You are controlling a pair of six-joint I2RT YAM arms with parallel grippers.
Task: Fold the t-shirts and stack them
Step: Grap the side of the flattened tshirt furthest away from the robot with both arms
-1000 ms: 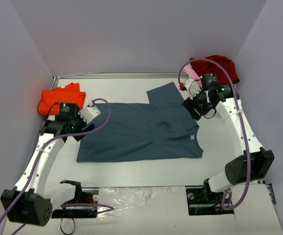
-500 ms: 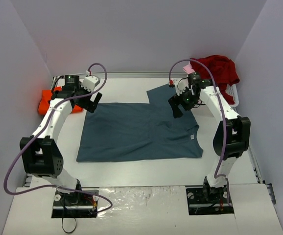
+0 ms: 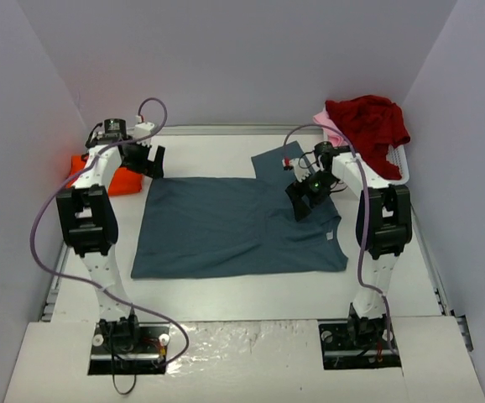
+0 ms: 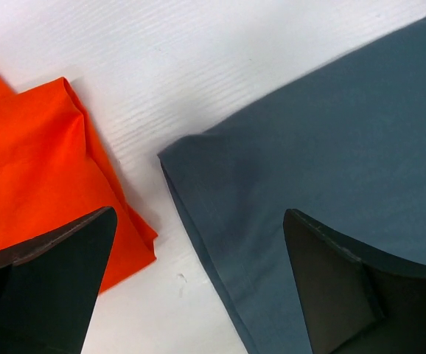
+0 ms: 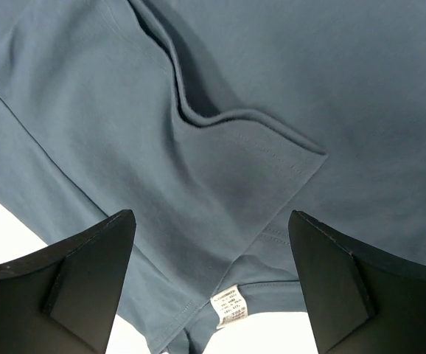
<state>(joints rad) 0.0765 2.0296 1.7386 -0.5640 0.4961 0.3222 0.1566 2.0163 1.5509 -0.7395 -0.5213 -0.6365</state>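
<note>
My left gripper stands spread wide with nothing in it, hanging over the far left corner of the slate blue-grey t-shirt. Between my fingers that corner's hem shows plainly. A strip of bare white table parts it from the folded edge of the bright orange t-shirt, which lies against the left wall. The two cloths are near but do not touch.

My right gripper is just as open and just as empty, above the blue-grey shirt's right side. There a sleeve hem folds over the body, and a small white label sits by the cloth's edge.

The blue-grey shirt lies flat in the middle of the table, one sleeve reaching toward the far wall. Bare table runs broad along its near edge and narrower down its right side.

In the far right corner the dark red t-shirt is heaped with the pale pink t-shirt over the white basket, apart from the blue-grey sleeve
</note>
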